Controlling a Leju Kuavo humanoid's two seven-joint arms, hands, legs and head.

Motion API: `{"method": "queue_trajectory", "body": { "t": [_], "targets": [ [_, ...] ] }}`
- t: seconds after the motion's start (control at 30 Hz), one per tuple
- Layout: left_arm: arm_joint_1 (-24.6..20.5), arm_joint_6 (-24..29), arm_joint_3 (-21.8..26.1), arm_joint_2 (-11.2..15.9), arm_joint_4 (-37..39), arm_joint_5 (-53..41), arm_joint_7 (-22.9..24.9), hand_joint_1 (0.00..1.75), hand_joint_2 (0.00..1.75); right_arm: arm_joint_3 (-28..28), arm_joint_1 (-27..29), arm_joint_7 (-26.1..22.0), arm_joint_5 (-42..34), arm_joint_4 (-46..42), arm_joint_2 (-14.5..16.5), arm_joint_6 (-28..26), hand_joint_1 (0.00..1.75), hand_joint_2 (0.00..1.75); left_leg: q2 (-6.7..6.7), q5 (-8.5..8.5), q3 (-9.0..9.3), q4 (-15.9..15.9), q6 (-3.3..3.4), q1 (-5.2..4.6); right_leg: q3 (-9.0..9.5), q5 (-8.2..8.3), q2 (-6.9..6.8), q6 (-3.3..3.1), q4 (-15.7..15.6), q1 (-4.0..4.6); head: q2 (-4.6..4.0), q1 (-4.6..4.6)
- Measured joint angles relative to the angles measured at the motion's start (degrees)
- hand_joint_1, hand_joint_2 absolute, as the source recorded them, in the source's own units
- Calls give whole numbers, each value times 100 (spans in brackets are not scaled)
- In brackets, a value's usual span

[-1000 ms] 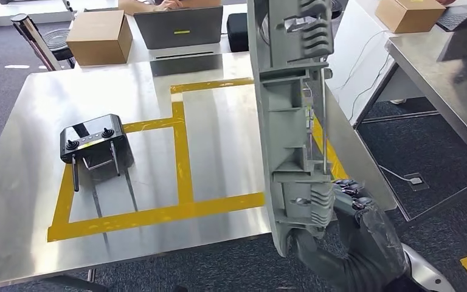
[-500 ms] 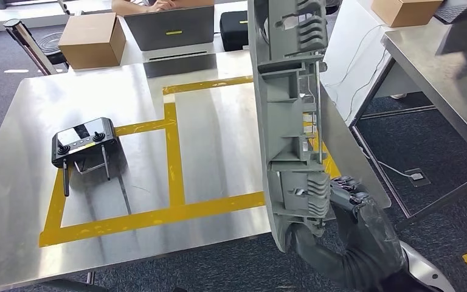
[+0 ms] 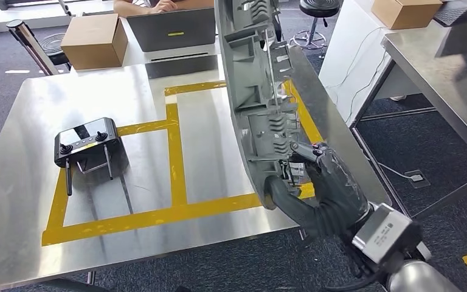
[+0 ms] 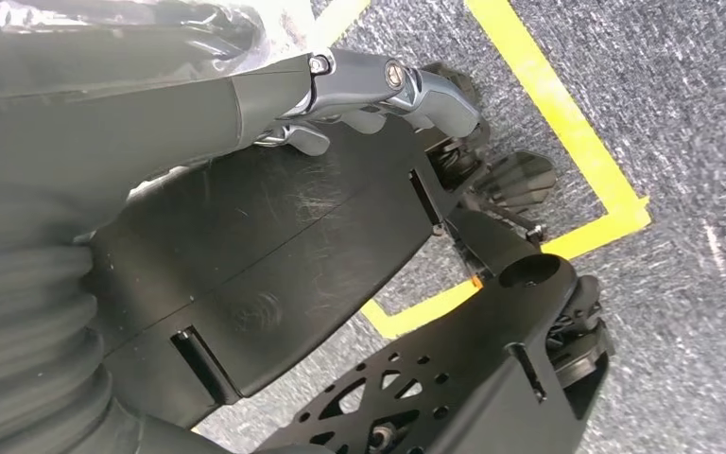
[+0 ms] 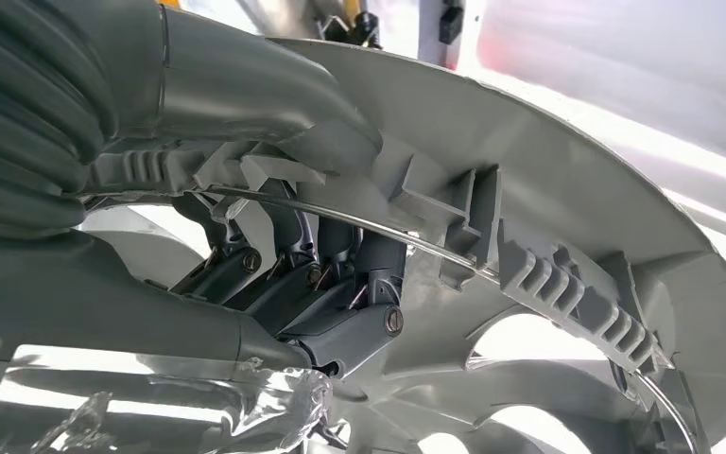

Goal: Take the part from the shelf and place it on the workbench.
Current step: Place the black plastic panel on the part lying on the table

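Note:
The part (image 3: 255,91) is a round grey plastic wheel cover with ribs and a thin metal wire ring. My right hand (image 3: 325,188) grips its lower end and holds it nearly upright, leaning to the left over the right side of the steel workbench (image 3: 219,134). The part's top runs out of the picture. Close up, the dark fingers (image 5: 340,284) hook into the ribbed inner side of the part (image 5: 567,218). My left hand (image 4: 369,85) hangs beside my body above the floor and holds nothing.
Yellow tape (image 3: 176,152) marks rectangles on the bench. A black remote controller (image 3: 85,143) lies at the bench's left. Behind stand a cardboard box (image 3: 94,39) and a laptop (image 3: 173,27). A second steel table (image 3: 444,79) is to the right, across a gap of carpet.
My right hand has risen and moved forward and left, bringing the part's lower end over the bench edge and leaning it to the left. The controller has stayed put.

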Motion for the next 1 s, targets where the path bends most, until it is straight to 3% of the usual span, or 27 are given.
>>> {"method": "queue_trajectory", "body": {
  "t": [0.47, 0.63, 1.0],
  "targets": [
    [-118, -6, -66, -56, 0, -259, 289, 0, 175, 498, -1373, 906, 337, 2471, 879, 74, 175, 175, -1, 4, 1, 0, -4, 1, 0, 2, -2, -2, 0, 1, 0, -2],
    [-128, -11, -66, -79, 0, -318, 309, 0, 175, 699, -1699, 1016, 460, 3514, 1161, 143, 175, 175, -3, 6, 5, 0, -7, 0, 0, 2, -4, -2, 0, 1, 0, -3],
    [-240, -200, -53, -45, 0, -679, 603, 0, 175, 1218, -2276, 1497, 1103, 5513, 1756, 755, 175, 175, -3, 7, 6, 0, -7, 1, 0, 3, -4, -3, -1, 2, 0, -3]
  ]
}}
